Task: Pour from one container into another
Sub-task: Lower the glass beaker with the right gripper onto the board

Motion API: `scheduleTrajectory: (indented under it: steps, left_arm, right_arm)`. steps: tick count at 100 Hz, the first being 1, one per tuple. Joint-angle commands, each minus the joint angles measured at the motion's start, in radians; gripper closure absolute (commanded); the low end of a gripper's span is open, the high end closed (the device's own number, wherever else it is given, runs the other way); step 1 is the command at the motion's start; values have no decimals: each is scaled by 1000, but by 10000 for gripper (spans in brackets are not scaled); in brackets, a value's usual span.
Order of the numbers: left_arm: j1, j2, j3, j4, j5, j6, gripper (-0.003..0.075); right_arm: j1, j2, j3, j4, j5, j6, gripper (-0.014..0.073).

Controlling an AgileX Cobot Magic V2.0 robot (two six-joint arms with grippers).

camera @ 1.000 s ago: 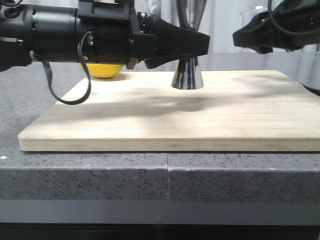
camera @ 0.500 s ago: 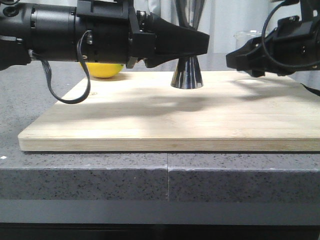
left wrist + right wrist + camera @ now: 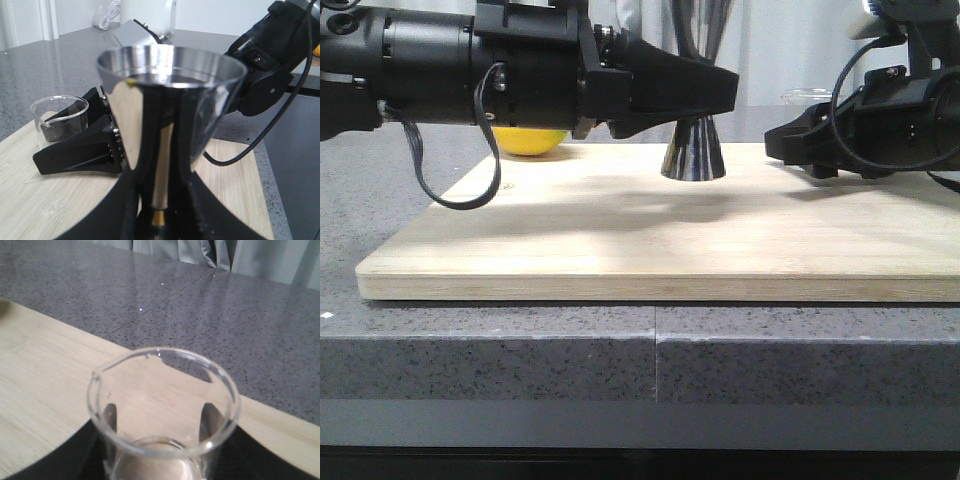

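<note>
R claw (image 3: 782,140) lowered w/ beaker (image 3: 162,415), jigger (image 3: 694,150) between, lemon (image 3: 525,141) behind

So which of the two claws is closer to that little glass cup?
Right. The right gripper has the beaker between its fingers; the left gripper is across the board, around the jigger.

My left gripper (image 3: 705,90) reached level from the left, its fingers (image 3: 130,210) clamped on the steel jigger's (image 3: 167,100) waist. My right gripper (image 3: 790,145) came in low from the right, fingers closed around the glass beaker (image 3: 162,415).
</note>
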Motion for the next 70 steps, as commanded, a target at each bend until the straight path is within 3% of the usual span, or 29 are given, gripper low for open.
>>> scheduleTrajectory:
  steps: [1,57,70]
  left_arm:
    - [2,-56,-29,-52,-64,-7,741]
    - [2,-56,-29,-52,-59,-7,741]
    - [2,-56,-29,-52,-59,-7,741]
  right_arm:
    - [-10,-31,-20,15,-69,-7,374]
    - [-10,-31,-20,15,-72,-7,370]
    - [-10,-31,-20,15,-72,-7,327]
